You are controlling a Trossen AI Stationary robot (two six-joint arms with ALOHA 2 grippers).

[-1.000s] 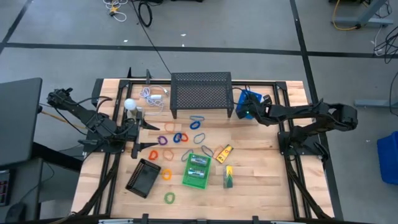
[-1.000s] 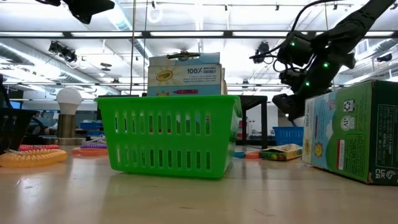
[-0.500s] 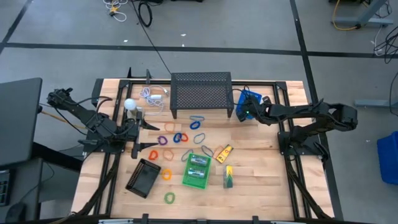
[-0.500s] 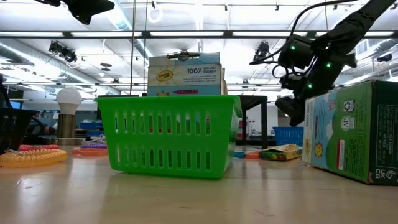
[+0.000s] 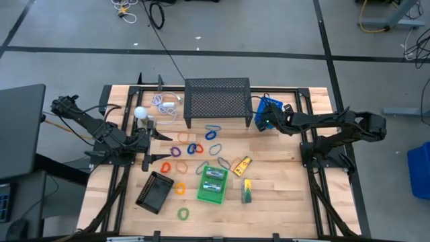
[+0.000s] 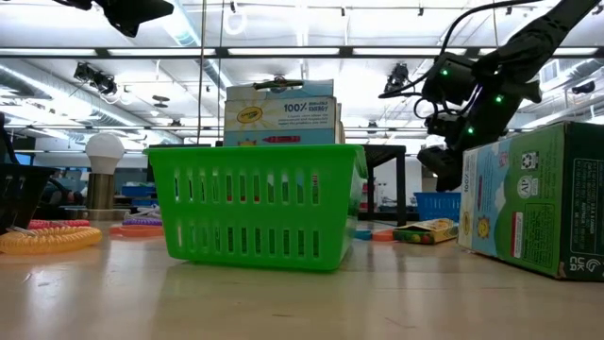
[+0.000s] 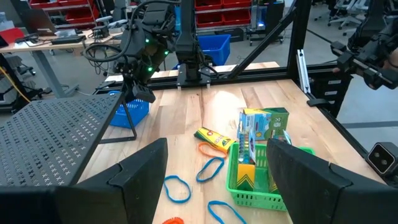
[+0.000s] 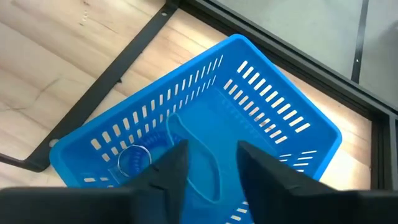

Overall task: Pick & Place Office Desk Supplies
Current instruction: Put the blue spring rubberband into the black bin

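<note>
Right tool (image 5: 267,119): over blue basket (image 8: 205,130) at desk (image 5: 282,195) back-right, fingers apart, empty.
Left tool (image 5: 156,146): waits at desk left, fingers apart.
Crayon boxes (image 5: 214,180): two in green basket (image 6: 255,203) mid-desk; others just beside it.
Loops (image 5: 195,148): scattered betw. green basket & black mesh stand (image 5: 217,101).

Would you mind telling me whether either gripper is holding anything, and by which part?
Nothing is held: the right gripper hangs open above the blue basket, and the left gripper waits open.

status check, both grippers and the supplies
Right gripper open over blue basket, nothing between its fingers. Left gripper open, waiting. Crayon boxes in green basket.
</note>
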